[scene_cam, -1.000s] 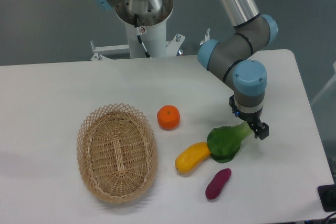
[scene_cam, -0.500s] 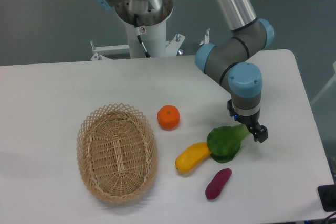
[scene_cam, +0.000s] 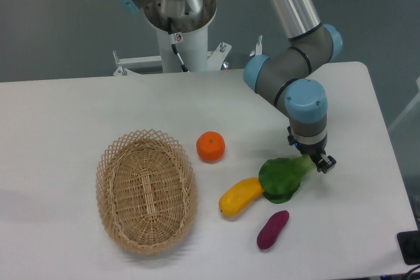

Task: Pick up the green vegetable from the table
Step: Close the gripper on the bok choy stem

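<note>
The green vegetable (scene_cam: 282,176) lies on the white table (scene_cam: 65,116), dark leaves toward the front and its pale stem pointing up and to the right. My gripper (scene_cam: 315,161) is down at the stem's tip. One black finger (scene_cam: 326,162) presses against the stem's right side. The other finger is hidden behind the wrist. The vegetable still rests on the table.
A yellow oblong vegetable (scene_cam: 240,195) touches the green leaves on the left. A purple sweet potato (scene_cam: 273,229) lies just in front. An orange (scene_cam: 210,147) sits further left, and a wicker basket (scene_cam: 146,190) stands at the front left. The table's right edge is near the gripper.
The arm shifted slightly at the stem and is still moving slowly. The visible finger drew in toward the stem. The green vegetable has not moved.
</note>
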Robot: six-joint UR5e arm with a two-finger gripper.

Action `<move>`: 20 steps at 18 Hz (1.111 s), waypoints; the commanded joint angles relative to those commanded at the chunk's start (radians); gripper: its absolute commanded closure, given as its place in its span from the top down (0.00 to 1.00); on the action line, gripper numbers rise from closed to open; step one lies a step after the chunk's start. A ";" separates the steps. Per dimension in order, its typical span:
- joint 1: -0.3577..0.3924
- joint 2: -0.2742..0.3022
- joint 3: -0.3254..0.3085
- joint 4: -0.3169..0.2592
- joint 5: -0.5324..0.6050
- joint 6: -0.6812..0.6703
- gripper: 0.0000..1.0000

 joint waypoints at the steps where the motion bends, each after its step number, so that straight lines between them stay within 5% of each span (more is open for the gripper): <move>1: 0.000 0.000 0.002 -0.002 0.000 -0.002 0.51; 10: -0.002 0.003 0.003 -0.002 -0.002 -0.020 0.40; 20: 0.009 0.023 0.018 -0.003 -0.008 0.002 0.39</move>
